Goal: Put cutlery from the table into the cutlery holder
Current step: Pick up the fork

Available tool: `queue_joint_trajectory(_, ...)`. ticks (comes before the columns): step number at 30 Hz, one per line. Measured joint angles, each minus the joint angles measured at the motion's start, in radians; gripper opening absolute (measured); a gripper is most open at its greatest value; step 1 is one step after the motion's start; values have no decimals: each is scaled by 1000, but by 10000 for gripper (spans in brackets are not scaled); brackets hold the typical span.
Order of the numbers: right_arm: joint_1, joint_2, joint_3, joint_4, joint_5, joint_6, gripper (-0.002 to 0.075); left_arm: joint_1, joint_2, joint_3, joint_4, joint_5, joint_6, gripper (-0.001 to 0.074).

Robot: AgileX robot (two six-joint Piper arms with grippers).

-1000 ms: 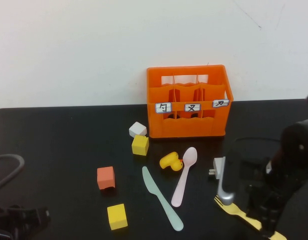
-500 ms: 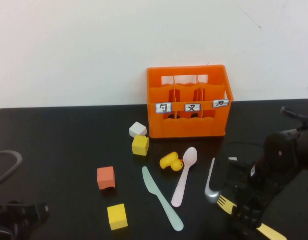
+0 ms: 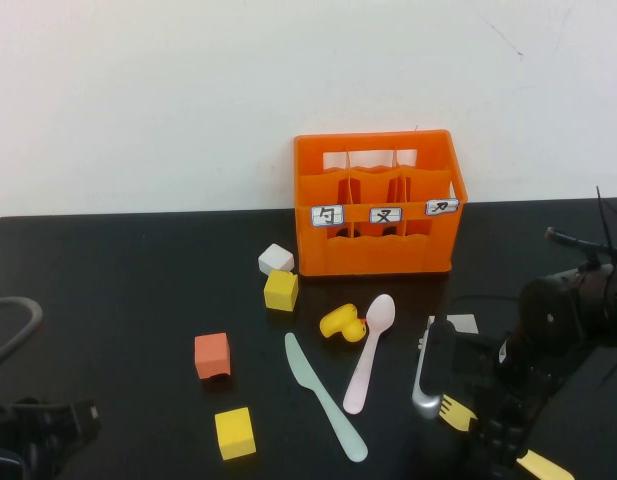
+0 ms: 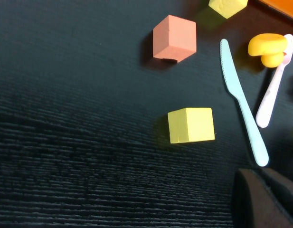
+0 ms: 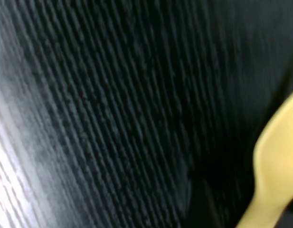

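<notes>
At the far left of the high view, the left gripper [image 3: 48, 425] is raised above the near-left corner of the table [image 3: 128, 280]. It is cut by the picture's edge and its fingers are hard to see; they are fully closed and hold nothing. A grey cable [image 3: 8, 325] curves just behind it.

Next come the cubes, four in total: one orange-red cube [image 3: 212, 355], one yellow cube [image 3: 234, 432] near the front edge, a second yellow cube [image 3: 281, 289], and one white cube [image 3: 275, 259] touching it from behind. There is one yellow duck toy [image 3: 340, 323], which lies against the spoon.

The cutlery counts three pieces, all lying on the table. The mint-green knife [image 3: 323, 395] lies diagonally. The pinkish-white spoon [image 3: 369, 350] lies just right of it, with its bowl toward the cutlery holder [image 3: 378, 215]. The holder stands at the back of the table, with three white labels on its front; no cutlery shows inside it.

At the right, the right gripper [image 3: 453, 400] is low over the table, with its jaws spread wide around the yellow fork [image 3: 458, 412]. Only the tines and the handle's end are visible; the middle is hidden under the arm. Whether the fingers touch the fork I cannot tell. In the right wrist view only a yellow part of the fork shows, blurred.
</notes>
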Motion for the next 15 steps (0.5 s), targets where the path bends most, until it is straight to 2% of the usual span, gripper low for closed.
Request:
queue_joint_trajectory(4,0,6,-6,-4,0,15,393,0,0,0,0,-1,6,-1)
queue_joint_trajectory(6,0,7,-8,-5,-4,39,342,0,0,0,0,-1,7,-1)
queue_joint_trajectory(10,0,7,-9,-8,-4,71,169,0,0,0,-5,-1,8,-1)
queue_joint_trajectory(11,0,7,-9,-8,-2,75,146,0,0,0,-6,-2,8,-1)
queue_joint_trajectory(15,0,7,-9,-3,-1,103,146,0,0,0,-12,-2,10,-1)
